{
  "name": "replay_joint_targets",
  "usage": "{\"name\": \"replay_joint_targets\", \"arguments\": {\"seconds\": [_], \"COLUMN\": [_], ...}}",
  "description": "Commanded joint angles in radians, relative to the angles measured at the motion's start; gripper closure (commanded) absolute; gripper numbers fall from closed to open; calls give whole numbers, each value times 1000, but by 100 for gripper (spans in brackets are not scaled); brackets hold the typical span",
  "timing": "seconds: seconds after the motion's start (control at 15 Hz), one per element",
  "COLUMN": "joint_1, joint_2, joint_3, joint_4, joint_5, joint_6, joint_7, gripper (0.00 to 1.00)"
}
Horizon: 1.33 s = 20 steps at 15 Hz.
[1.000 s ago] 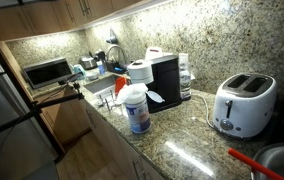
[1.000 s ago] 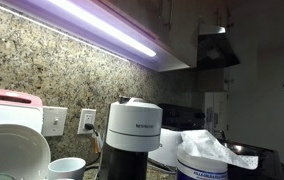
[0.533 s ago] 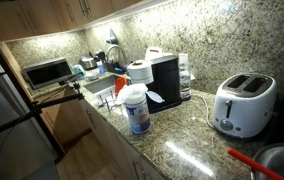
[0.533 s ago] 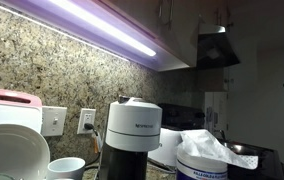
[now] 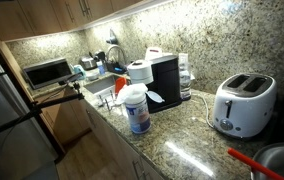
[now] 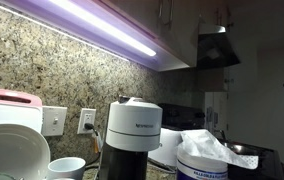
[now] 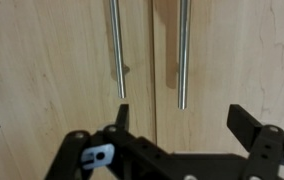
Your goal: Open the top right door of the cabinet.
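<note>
"Two questions. First: where is the cabinet (image 7: pixel 237 60)?"

"Directly ahead of me. In the wrist view it fills the frame: two flat wooden doors meeting at a vertical seam, each with a slim silver bar beside that seam. The left handle (image 7: pixel 116 50) lies at eleven o'clock from my gripper (image 7: pixel 184 118). The right handle (image 7: pixel 182 55) stands at twelve o'clock, its lower end just above the gap between my fingers (image 7: pixel 123 112)."

"Second: state of the hand?"

"Jaws spread as wide as they go. Nothing held. Neither bar is between them."

"Surroundings?"

"In an exterior view the wooden doors run along the frame's eleven o'clock edge, above a granite counter (image 5: pixel 187 150). A white toaster (image 5: pixel 244 103) sits at four o'clock, and a black coffee machine (image 5: pixel 165 80) near centre."
</note>
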Motion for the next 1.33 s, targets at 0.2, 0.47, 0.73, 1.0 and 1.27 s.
{"name": "replay_joint_targets", "arguments": {"seconds": [0.2,0.47,0.73,1.0,1.27], "joint_1": [3,3,3,-47,-62], "joint_2": [6,6,6,-12,-9], "joint_3": [-2,-2,-2,-15,-21], "joint_4": [-2,-2,-2,12,14], "joint_5": [-22,-22,-22,-31,-25], "joint_6": [2,2,2,-14,-30], "joint_7": [15,15,15,20,28], "gripper": [0,0,0,0,0]}}
